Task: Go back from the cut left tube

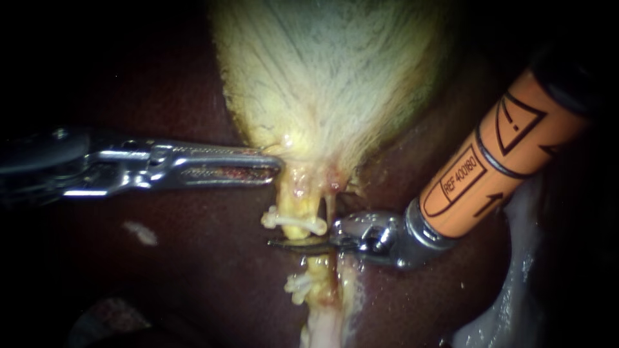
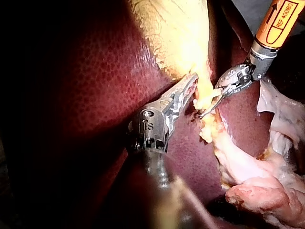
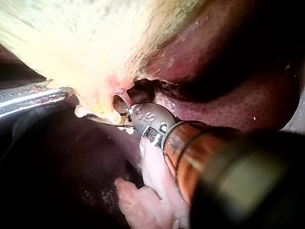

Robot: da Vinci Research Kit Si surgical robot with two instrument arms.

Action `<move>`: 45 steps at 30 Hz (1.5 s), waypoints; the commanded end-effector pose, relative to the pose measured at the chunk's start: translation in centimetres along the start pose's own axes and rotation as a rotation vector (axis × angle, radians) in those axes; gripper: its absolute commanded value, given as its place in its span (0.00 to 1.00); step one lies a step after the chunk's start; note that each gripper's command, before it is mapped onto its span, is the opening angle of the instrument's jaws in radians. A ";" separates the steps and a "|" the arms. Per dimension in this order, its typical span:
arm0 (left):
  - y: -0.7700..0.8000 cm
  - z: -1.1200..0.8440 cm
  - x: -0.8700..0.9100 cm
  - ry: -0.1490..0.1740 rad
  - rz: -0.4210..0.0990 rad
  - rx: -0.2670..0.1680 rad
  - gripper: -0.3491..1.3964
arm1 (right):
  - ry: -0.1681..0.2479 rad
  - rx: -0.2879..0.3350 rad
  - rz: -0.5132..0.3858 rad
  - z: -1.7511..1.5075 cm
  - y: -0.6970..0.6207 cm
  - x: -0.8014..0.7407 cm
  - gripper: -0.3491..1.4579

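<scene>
Retreat for my right instrument wants a straight pull along its shaft. Its blades, seemingly pressed together, lie in the gap of the cut left tube, between two clips. My left instrument pinches the gallbladder at its neck; hold that steady.

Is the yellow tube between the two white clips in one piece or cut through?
Cut, it seems: the tube ends under the upper clip, and a dark gap holding the right instrument's tip separates it from the lower clip.
</scene>
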 end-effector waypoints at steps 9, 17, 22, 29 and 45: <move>0.01 0.00 0.00 0.000 -0.001 0.000 0.00 | -0.003 0.004 0.069 0.01 0.00 -0.02 0.26; 0.01 0.00 0.00 0.000 -0.001 0.000 0.00 | 0.004 0.003 0.091 0.00 0.01 -0.05 0.53; 0.01 -0.01 0.00 0.001 -0.001 0.001 0.00 | 0.005 0.006 0.091 -0.02 0.00 -0.05 0.56; 0.02 -0.01 0.00 0.001 -0.001 0.001 0.00 | 0.005 0.010 0.087 -0.03 -0.06 -0.08 0.67; 0.04 -0.03 0.01 0.001 -0.001 0.002 0.00 | 0.069 -0.120 -0.376 -0.61 -0.13 -0.39 0.90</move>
